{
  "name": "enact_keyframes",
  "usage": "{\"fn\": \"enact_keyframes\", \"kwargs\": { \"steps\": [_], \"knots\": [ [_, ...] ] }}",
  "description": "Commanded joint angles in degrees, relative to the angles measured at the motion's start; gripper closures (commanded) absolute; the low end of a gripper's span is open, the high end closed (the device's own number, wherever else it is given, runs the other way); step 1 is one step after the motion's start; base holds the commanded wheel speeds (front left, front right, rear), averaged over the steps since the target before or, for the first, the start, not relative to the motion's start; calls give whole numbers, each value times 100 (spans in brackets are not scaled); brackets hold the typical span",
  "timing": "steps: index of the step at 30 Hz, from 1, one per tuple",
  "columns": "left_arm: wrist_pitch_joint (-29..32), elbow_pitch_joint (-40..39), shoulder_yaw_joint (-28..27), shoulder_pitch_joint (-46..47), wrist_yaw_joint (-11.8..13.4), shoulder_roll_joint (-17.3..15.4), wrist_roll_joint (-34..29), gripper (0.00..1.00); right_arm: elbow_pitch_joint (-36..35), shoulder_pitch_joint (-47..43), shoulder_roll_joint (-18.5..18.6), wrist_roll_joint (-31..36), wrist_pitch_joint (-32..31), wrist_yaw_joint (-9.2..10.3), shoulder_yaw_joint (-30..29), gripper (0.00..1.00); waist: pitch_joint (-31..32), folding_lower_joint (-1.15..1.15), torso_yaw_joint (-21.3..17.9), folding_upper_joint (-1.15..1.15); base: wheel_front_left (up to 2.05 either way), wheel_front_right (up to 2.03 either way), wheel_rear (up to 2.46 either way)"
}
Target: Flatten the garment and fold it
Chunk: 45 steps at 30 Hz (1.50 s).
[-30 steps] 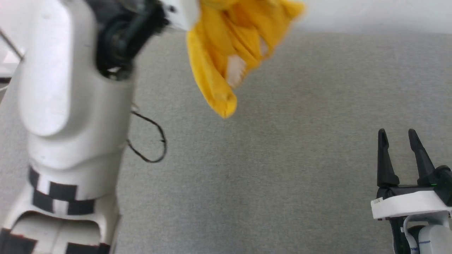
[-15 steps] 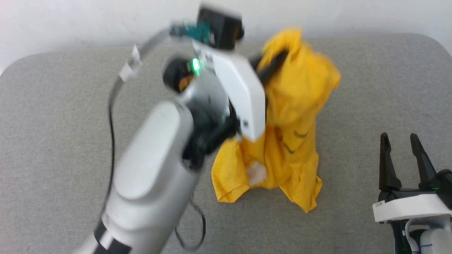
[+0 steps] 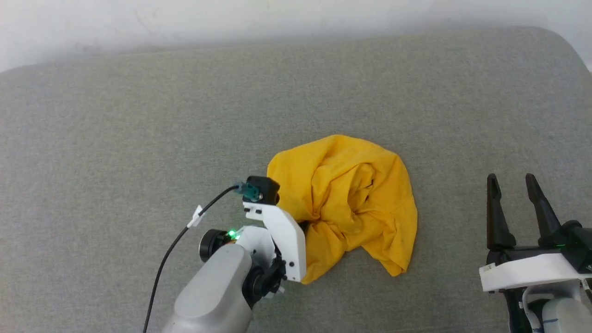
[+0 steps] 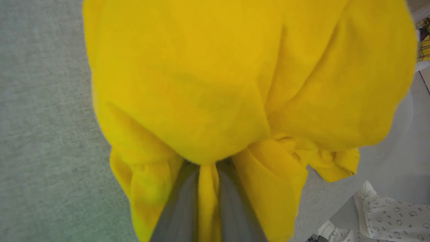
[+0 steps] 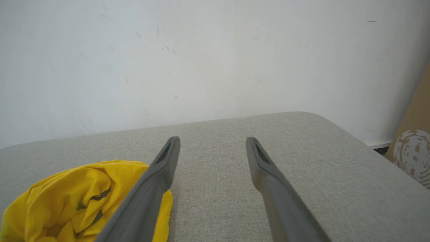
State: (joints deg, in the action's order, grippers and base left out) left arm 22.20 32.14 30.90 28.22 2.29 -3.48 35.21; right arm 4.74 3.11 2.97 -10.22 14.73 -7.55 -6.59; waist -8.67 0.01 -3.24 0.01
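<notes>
The left hand [image 4: 209,167], pinching one fold, is now laying the garment [image 3: 351,199] on the grey counter [image 3: 115,138] as a crumpled heap, after swinging it high in the air a moment ago. The right hand [image 3: 510,180] is waiting spread and empty nearby, so flattening is probably only beginning.

Big grey fabric-covered table [image 3: 138,115] with rounded corners, and a scuffed white wall [image 5: 201,50] sits right behind the table's far edge. Off the table's right corner there's a brown cardboard panel [image 5: 421,114] with a white print. Below the table's edge lies some white cloth with tiny dark doodles [image 4: 386,211].
</notes>
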Motion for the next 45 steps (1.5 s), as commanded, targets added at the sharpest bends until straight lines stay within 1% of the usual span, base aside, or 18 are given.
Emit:
{"fn": "enact_keyframes", "kwargs": {
  "steps": [1, 2, 5, 7, 10, 11, 14, 16, 18, 20, 22, 24, 26, 29, 32, 35, 39, 45],
  "knots": [
    [-185, 209, -11, 24, 20, 29, 61, 11, 12, 52, -10, -7, 27, 6, 22, 0, -22, -1, -10, -1, 0, 0, 0],
    [-318, 273, -20, 74, 28, 37, 93, 0, 12, 54, -10, 0, 27, 6, 16, 0, -22, -1, 0, -1, 0, 0, 0],
    [-707, 315, -47, 236, -10, 51, 233, 0, 15, 47, -10, 28, 27, 6, -13, 0, 5, -1, 34, -1, 0, 0, 0],
    [-920, 235, -53, 311, -80, 55, 344, 0, 16, 33, -10, 47, 27, 6, -37, 0, 41, -1, 55, -1, 0, 0, 0],
    [-1319, -87, -85, 364, -135, 57, 406, 0, 5, -13, -10, 58, 27, 6, -78, 0, 97, -1, 95, -1, 0, 0, 0],
    [-1319, -87, -85, 364, -135, 57, 406, 0, 5, -13, -10, 58, 27, 6, -78, 0, 97, -1, 95, -1, 0, 0, 0],
    [-1775, -616, -200, 259, -82, -10, 352, 0, -12, -66, -10, 61, 27, 6, -107, 0, 142, -1, 133, -1, 0, 0, 0],
    [-2113, -1038, -337, 75, 51, -150, 271, 0, -26, -94, -10, 56, 27, 6, -110, 0, 166, -1, 155, -1, 0, 0, 0],
    [-2537, -1500, -442, -152, 198, -370, 59, 0, -40, -116, -10, 52, 27, 6, -102, 0, 176, -1, 176, -1, 0, 0, 0],
    [-3013, -1921, -593, -436, 441, -592, -191, 0, -52, -131, -10, 49, 27, 6, -92, 0, 181, -1, 194, -1, 0, 0, 0],
    [-3412, -2319, -703, -770, 608, -790, -427, 0, -65, -146, -10, 51, 27, 6, -84, 0, 190, -1, 214, -1, 0, 0, 0],
    [-3621, -2716, -849, -1125, 743, -952, -655, 0, -85, -164, -10, 61, 27, 6, -79, 0, 195, -1, 238, -1, 0, 0, 0],
    [-3699, -3043, -1020, -1494, 850, -1118, -950, 0, -104, -179, -10, 74, 27, 6, -75, 0, 200, -1, 255, -1, 0, 0, 0],
    [-3715, -3624, -1368, -2036, 980, -1232, -1542, 0, -116, -201, -10, 95, 27, 6, -63, 0, 213, -1, 268, -1, 0, 0, 0],
    [-3717, -3888, -1666, -2666, 1132, -1177, -1958, 0, -117, -238, -10, 125, 27, 6, -56, 0, 250, -1, 281, -1, 0, 0, 0],
    [-3718, -3872, -1849, -3178, 1162, -1031, -2071, 0, -107, -302, -10, 133, 27, 6, -46, 0, 296, -1, 300, -1, 0, 0, 0],
    [-3719, -3713, -2050, -3452, 953, -788, -1999, 0, -75, -375, -10, 134, 27, 6, -31, 0, 337, -1, 346, -1, 0, 0, 0],
    [-3719, -3623, -2303, -3371, 619, -506, -2123, 0, -46, -306, -10, 204, 27, 6, 12, 0, 341, -1, 405, -1, 0, 0, 0]
  ]
}}
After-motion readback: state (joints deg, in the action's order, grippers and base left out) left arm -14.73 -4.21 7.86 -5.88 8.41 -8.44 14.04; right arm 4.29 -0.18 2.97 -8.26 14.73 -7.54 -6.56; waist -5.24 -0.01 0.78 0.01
